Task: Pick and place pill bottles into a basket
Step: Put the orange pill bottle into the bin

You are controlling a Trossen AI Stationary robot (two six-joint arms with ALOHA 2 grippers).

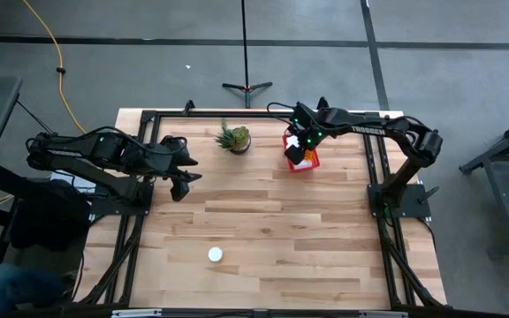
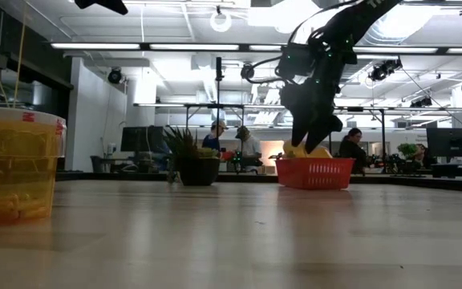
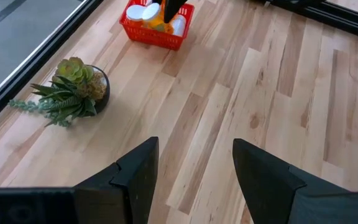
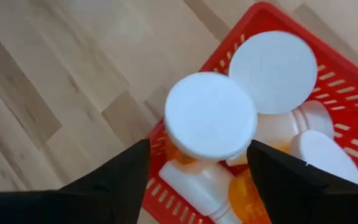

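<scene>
The red basket (image 1: 311,162) stands at the far right of the table and holds several pill bottles (image 4: 272,71) with white caps. My right gripper (image 1: 297,146) reaches down into the basket (image 2: 315,172) and is part open around one pill bottle (image 4: 210,115). Another pill bottle (image 1: 215,254) stands upright on its base near the table's front edge. It shows large at the left of the low view (image 2: 14,164). My left gripper (image 1: 182,181) is open and empty above the table's left side. My right gripper has the pill bottle between its two fingers but does not grip it. The fingers (image 4: 126,171) come from above, pointing down along the bottle. The bottle stands upright, cap up, over the basket's corner. I cannot tell whether it rests on the bottles below.
A small green potted plant (image 1: 234,138) stands at the table's far edge, left of the basket, and also shows in the left wrist view (image 3: 73,87). Bare wood lies between the plant, the basket and the lone bottle. People sit at desks in the room beyond.
</scene>
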